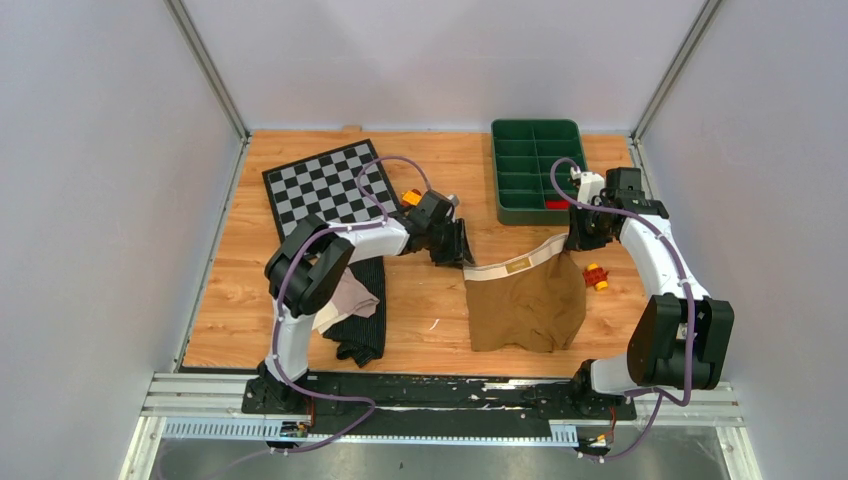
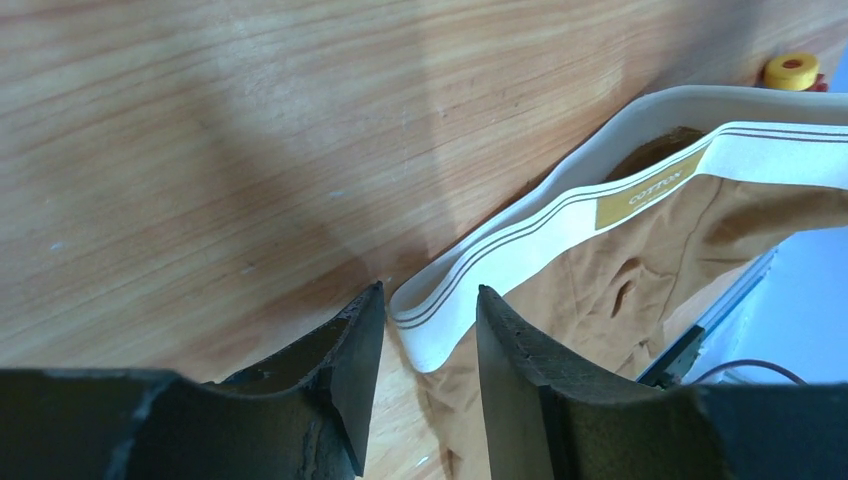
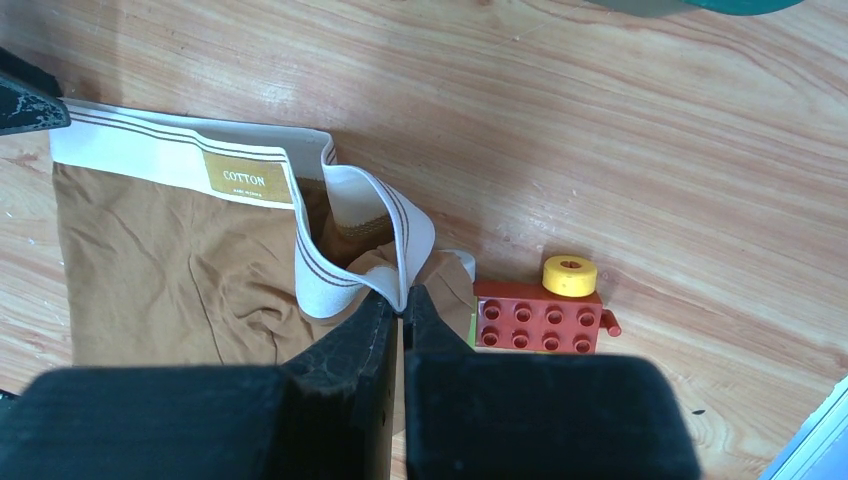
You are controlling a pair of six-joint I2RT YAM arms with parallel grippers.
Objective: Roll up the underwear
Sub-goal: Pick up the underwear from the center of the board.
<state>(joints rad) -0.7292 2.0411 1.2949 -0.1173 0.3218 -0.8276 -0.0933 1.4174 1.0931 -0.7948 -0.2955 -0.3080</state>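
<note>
The tan-brown underwear [image 1: 525,305] with a cream waistband [image 1: 515,265] lies mid-table. My right gripper [image 3: 403,300] is shut on the waistband's right end [image 3: 385,225] and lifts it off the table; in the top view this gripper [image 1: 578,238] is at the garment's right corner. My left gripper [image 2: 428,300] is open, its fingers either side of the waistband's left end [image 2: 440,315], not closed on it; in the top view it [image 1: 460,245] is at the left corner. The black underwear [image 1: 362,315] and pale pink-beige underwear [image 1: 345,300] lie in a heap under the left arm.
A checkerboard mat [image 1: 330,185] lies at the back left. A green divided tray [image 1: 535,170] stands at the back right. A red toy brick with a yellow knob [image 3: 545,310] lies right of the tan garment, also in the top view [image 1: 597,275]. An orange piece [image 1: 411,197] sits by the mat.
</note>
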